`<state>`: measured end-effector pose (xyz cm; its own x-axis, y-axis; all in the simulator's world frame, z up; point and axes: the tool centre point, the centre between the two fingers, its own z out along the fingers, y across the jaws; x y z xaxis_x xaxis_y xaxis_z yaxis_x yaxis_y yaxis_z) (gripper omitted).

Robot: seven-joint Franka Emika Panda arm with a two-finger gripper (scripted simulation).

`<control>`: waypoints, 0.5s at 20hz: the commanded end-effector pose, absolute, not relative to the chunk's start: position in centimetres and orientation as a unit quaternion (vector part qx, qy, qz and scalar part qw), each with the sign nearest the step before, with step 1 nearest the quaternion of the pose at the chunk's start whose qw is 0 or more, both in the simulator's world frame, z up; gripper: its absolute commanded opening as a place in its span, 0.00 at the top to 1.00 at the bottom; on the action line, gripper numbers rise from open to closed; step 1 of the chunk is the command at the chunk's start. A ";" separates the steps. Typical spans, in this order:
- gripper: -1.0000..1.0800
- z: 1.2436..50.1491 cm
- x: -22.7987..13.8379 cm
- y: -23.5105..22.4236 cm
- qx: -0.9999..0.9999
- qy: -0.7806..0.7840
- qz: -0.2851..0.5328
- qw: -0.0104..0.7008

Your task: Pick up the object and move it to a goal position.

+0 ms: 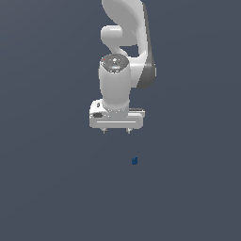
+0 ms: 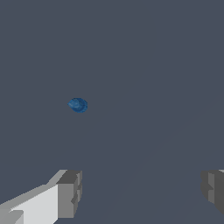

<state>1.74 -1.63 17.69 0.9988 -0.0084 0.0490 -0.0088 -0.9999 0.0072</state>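
Arm [image 1: 124, 56] hangs straight down over the plain grey worktop [image 1: 42, 188], wrist vertical. That reads as a top-down approach pose, sensible for something this small lying flat. No worktop edges or corners in either view, so position can only be given relative to the arm.

Gripper [image 1: 116, 131] is up off the surface, carrying nothing. Jaws are spread wide: wrist view shows the two fingertips [image 2: 70, 192] far apart with bare worktop between them, ready to straddle.

Object [image 1: 135, 161], a tiny dark blue lump, sits on the worktop apart from the gripper, offset toward the exterior view's right and nearer the camera. In the wrist view it is clearly outside the finger gap, so no grasp yet. My read: a lateral shift is needed before descent. No goal marker visible.
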 end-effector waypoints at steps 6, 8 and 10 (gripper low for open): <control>0.04 17.6 1.9 -1.6 1.000 -0.007 0.024 0.004; 0.04 17.5 2.0 -1.4 1.000 -0.012 0.024 0.004; 0.04 17.3 2.3 -1.2 1.000 -0.019 0.023 0.003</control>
<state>2.13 -1.36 17.42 0.9985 -0.0283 0.0477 -0.0286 -0.9996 0.0064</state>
